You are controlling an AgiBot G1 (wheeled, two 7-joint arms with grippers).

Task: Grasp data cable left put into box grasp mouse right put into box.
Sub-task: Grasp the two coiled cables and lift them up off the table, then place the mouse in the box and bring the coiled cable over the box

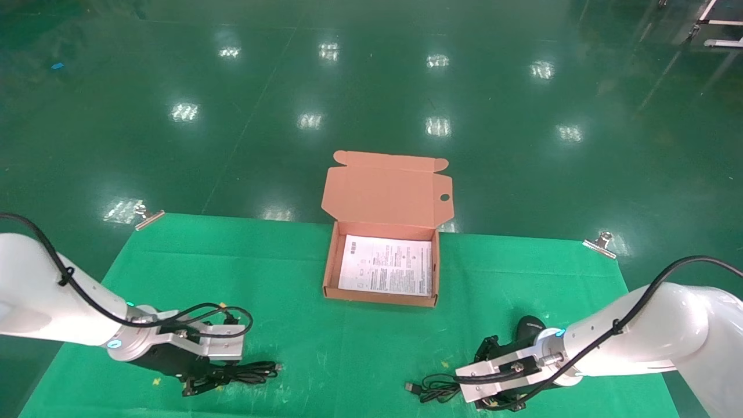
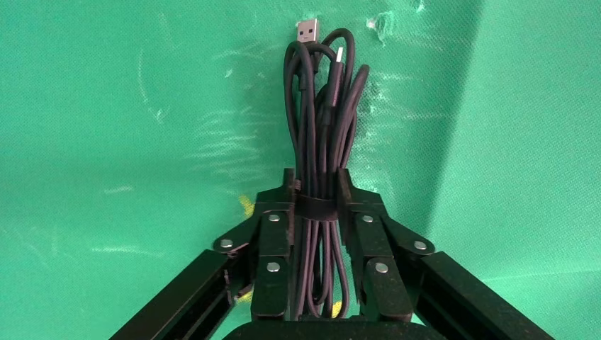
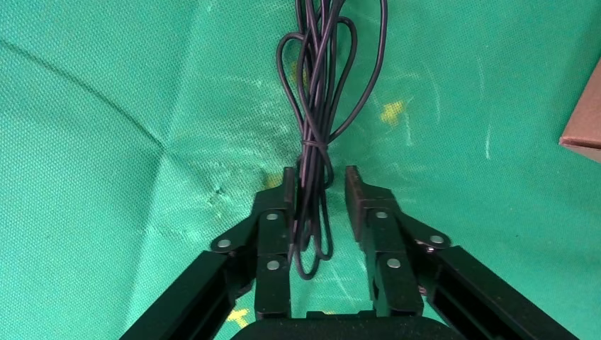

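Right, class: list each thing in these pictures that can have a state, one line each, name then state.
box: open, flap lid up, only a printed sheet inside.
data cable: bundled, strapped, lying on the cloth.
left gripper: closing on the data cable.
mouse: on the cloth, outside the box.
mouse cord: looped, tied.
right gripper: open, fingers either side of the cord.

The box (image 1: 380,270) is sitting mid-tabletop (image 1: 278,273); the cable (image 1: 246,371) is lying between the fingers of my left gripper, the mouse (image 1: 529,328) near my right.
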